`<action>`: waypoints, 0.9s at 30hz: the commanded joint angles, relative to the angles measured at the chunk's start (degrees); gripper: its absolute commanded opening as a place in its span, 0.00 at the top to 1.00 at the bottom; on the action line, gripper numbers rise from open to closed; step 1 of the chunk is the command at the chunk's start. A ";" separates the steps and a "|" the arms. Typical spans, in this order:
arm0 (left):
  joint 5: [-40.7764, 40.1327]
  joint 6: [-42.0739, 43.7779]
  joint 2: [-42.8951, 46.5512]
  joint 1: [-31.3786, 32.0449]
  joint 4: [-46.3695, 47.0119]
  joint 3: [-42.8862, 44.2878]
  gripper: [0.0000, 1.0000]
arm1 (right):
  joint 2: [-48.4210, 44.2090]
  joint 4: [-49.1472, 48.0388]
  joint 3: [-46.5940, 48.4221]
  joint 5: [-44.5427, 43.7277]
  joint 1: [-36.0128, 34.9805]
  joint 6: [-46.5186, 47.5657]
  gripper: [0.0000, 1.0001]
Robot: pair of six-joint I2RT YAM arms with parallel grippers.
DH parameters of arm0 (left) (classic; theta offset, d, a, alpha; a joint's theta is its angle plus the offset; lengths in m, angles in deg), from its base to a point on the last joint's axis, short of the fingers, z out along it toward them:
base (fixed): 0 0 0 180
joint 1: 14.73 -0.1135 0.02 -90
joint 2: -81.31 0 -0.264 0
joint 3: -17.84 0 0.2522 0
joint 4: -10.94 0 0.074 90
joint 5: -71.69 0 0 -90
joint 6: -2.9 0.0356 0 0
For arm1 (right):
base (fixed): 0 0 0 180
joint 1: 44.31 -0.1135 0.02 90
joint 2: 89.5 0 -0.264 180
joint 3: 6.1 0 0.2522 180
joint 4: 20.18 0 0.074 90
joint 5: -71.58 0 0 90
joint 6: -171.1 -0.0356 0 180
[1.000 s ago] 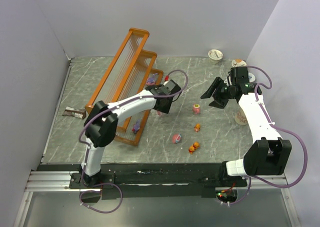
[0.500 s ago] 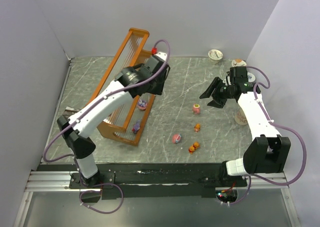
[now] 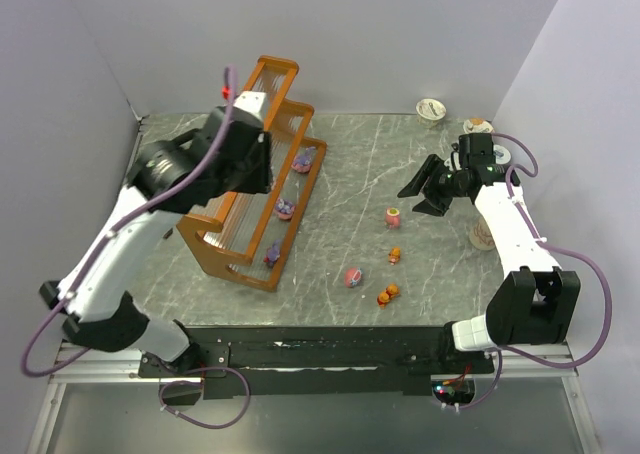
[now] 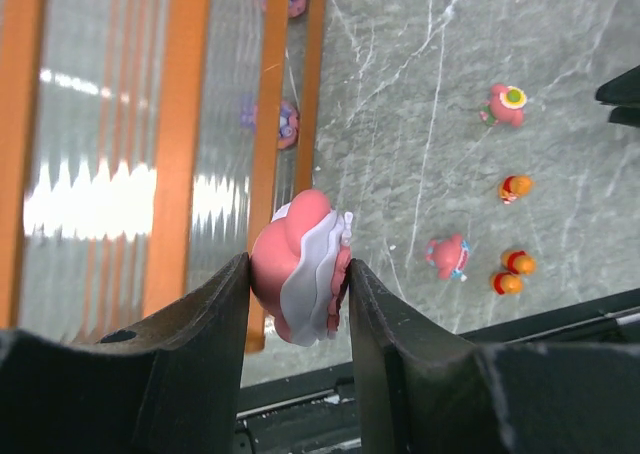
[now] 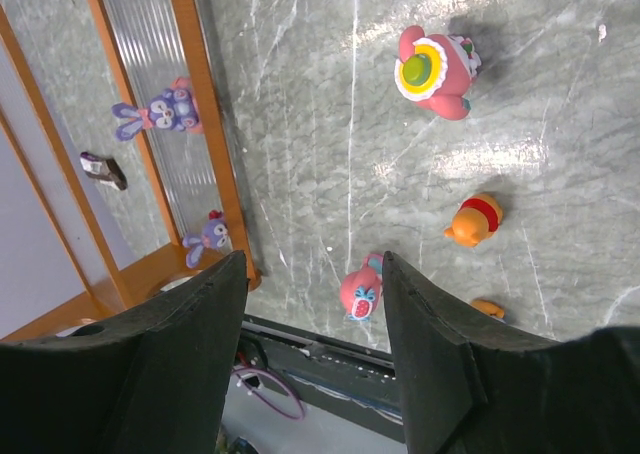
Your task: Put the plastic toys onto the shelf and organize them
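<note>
- Three purple toys (image 3: 285, 209) stand spaced along the shelf (image 3: 225, 264), on the tier at its right edge as far as I can make out. Which step is this?
- The carry. The left hand (image 4: 298, 274) is clamped on a pink toy (image 4: 295, 299) with a white skirt and holds it high over the shelf, at the far left of the surface (image 3: 370, 154). The toy touches nothing but the two fingers.
- And the other arm?
- The right hand (image 5: 312, 264) hangs over the right side with its fingers apart and nothing between them. Loose pieces lie on the surface below it: a hatted pink figure (image 5: 432, 72), an orange toy (image 5: 470, 219), a second pink one nearer the arms and more orange at the near edge.
- So what does the next move call for?
- I would say a descent onto a bare stretch of slats, beside the purple ones and not on top of them. I cannot tell which tier the hand is over. The figure is roundish and the slats are thin, so it probably wants setting down low and upright before the fingers part, or it may tip or roll off.
</note>
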 commanded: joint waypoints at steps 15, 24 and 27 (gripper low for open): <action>0.14 7.70 11.73 -13.47 1.15 -9.51 0.93 | 1.47 -0.91 0.93 1.14 -0.16 0.49 0.39; 7.25 14.12 13.93 -15.94 3.70 -13.55 0.86 | 2.00 0.93 2.16 0.70 -0.16 1.02 0.39; 7.96 14.65 14.63 -16.46 3.26 -14.78 0.86 | 1.82 1.11 1.82 0.70 -0.25 1.20 0.39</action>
